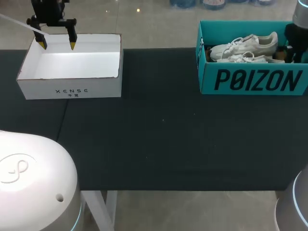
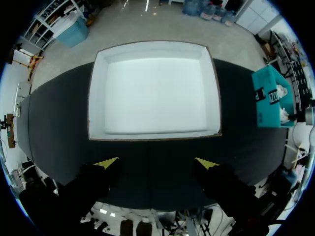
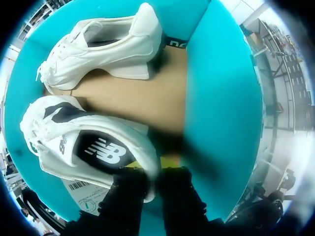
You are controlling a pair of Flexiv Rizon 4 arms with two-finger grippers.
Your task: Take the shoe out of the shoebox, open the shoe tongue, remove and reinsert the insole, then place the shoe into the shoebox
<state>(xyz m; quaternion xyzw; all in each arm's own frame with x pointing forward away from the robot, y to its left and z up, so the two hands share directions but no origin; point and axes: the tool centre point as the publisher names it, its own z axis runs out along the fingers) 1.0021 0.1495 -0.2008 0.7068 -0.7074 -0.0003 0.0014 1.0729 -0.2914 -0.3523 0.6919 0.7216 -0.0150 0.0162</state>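
Observation:
A teal shoebox stands at the table's far right with two white sneakers inside. In the right wrist view, one shoe lies on its side ahead of the gripper. The nearer shoe sits upright with its dark insole showing. My right gripper is down in the shoebox, its two dark fingers pinching the nearer shoe's heel wall, one inside and one outside. My left gripper hangs open over the white box, holding nothing.
The white open-topped box lies ahead of my left gripper at the table's far left. The dark table top stretches between the two boxes. The teal shoebox shows far off beside the white box.

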